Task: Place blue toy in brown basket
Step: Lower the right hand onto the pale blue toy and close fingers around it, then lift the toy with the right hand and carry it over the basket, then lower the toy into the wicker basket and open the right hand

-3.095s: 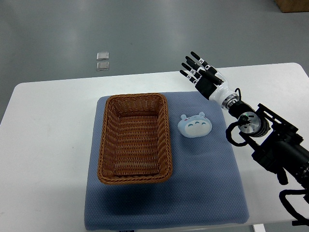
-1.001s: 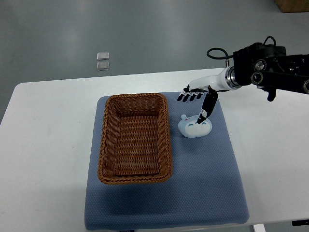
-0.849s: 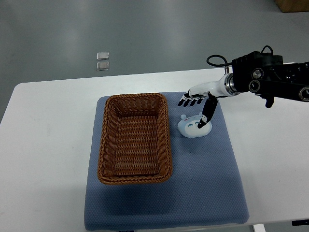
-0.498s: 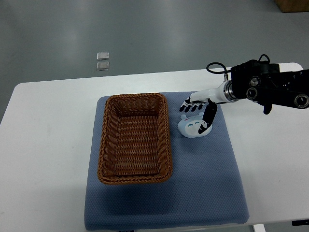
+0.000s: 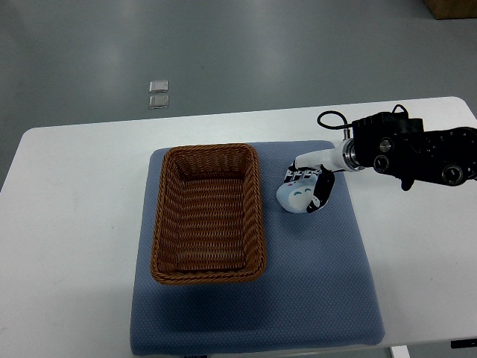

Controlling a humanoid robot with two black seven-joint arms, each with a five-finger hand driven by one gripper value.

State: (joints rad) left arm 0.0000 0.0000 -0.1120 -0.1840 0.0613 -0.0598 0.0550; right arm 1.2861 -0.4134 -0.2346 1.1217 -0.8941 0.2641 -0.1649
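From above, the right hand (image 5: 305, 185) has its fingers and thumb curled around the blue toy (image 5: 297, 197), which sits on the blue mat (image 5: 328, 291) just right of the brown basket (image 5: 209, 213), apart from its rim. The grip looks shallow on a rounded shape, so the toy could slip out during lifting or catch the basket's near wall. No readable writing or brand shows.
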